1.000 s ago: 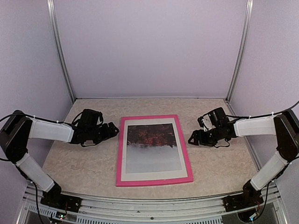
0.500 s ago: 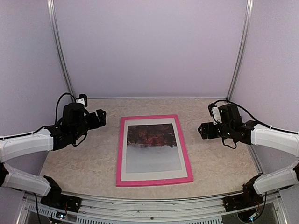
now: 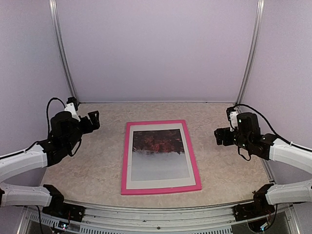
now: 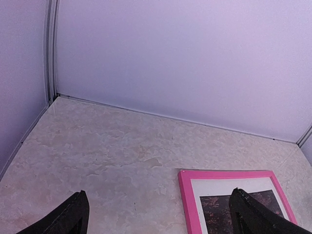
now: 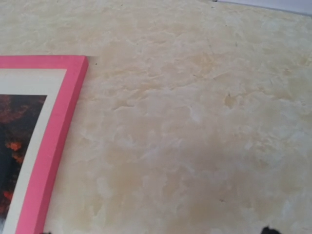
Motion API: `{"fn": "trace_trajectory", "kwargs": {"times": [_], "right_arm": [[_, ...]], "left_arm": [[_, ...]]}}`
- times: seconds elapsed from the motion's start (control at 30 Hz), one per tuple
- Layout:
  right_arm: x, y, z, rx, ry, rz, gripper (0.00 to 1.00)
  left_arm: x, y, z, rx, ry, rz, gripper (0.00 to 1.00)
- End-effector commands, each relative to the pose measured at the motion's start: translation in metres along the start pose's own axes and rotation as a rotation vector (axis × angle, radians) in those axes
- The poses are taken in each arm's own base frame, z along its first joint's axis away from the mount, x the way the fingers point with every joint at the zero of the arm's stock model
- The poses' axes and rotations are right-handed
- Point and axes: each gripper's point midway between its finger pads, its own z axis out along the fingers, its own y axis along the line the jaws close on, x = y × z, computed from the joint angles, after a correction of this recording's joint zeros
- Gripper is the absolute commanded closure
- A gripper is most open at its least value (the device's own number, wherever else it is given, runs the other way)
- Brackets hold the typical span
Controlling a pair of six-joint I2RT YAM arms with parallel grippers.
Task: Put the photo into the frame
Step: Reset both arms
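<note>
On worktop (image 3: 87,165), photo (image 3: 158,153) lies face-up inside pink frame (image 3: 125,161); left hand (image 3: 91,120) and right hand (image 3: 220,136) both released, empty, well apart on either side.

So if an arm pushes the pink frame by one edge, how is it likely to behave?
The frame lies flat and thin on the table, so it would probably slide rather than tip or roll. Its straight, even edges suggest it is stiff. Its low edge offers little to grip, so lifting looks awkward.
</note>
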Motion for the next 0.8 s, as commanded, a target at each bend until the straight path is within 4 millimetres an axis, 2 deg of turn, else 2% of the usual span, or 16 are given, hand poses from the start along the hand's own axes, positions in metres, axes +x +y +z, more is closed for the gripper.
{"fn": "trace_trajectory", "kwargs": {"times": [0.0,0.47,0.77], "right_arm": [[-0.012,-0.005,-0.005,0.033,-0.061,0.001,0.08],[-0.020,-0.009,-0.016,0.038,-0.121,0.008,0.09],[-0.021,-0.011,-0.017,0.049,-0.120,0.003,0.09]], "left_arm": [[-0.015,0.001,-0.009,0.032,-0.092,0.025,0.01],[-0.015,0.007,-0.017,0.034,-0.125,0.056,0.01],[-0.016,0.005,-0.012,0.027,-0.102,0.064,0.01]]}}
